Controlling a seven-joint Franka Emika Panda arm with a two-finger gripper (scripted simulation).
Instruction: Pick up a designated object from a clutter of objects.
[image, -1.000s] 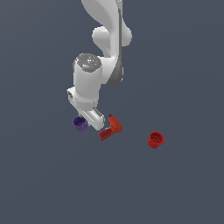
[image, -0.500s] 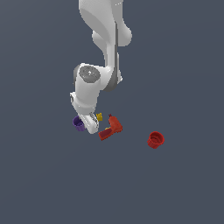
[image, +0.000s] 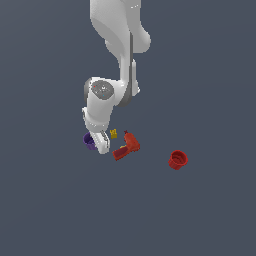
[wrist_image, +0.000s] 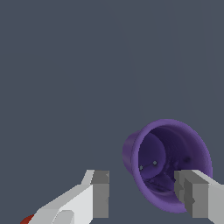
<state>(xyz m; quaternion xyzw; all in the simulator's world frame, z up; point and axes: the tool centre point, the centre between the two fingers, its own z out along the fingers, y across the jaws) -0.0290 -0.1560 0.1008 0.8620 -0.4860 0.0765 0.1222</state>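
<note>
the end effector (wrist_image: 144, 199) hung low over the table (image: 210, 60), its fingers (wrist_image: 99, 194) spread apart with nothing pinched between them. in the wrist view one finger stood clear on bare grey surface, while the other sat over the near rim of the purple cup (wrist_image: 168, 164), so the cup was off to one side of the gap rather than centred in it. whether that finger touched the rim could not be told.

in the exterior view the end effector (image: 100, 142) covered only the right part of the purple cup (image: 89, 141), which showed on the exterior view's left of the fingers. the cup stood upright, its open mouth facing the wrist camera and its inside visible.

just beside the fingers, toward the exterior view's right, sat the tiny yellow block (image: 114, 133), and next to it the red drill-shaped toy (image: 126, 146). the red cup (image: 177, 160) stood well apart, further to the exterior view's right. no table edge showed in either view.

as a judgement, the approach looked nearly finished: the arm was down at the right object. the closing of the fingers, and the lift, were not yet done. the fingers probably needed a small sideways correction to straddle the cup wall.
</note>
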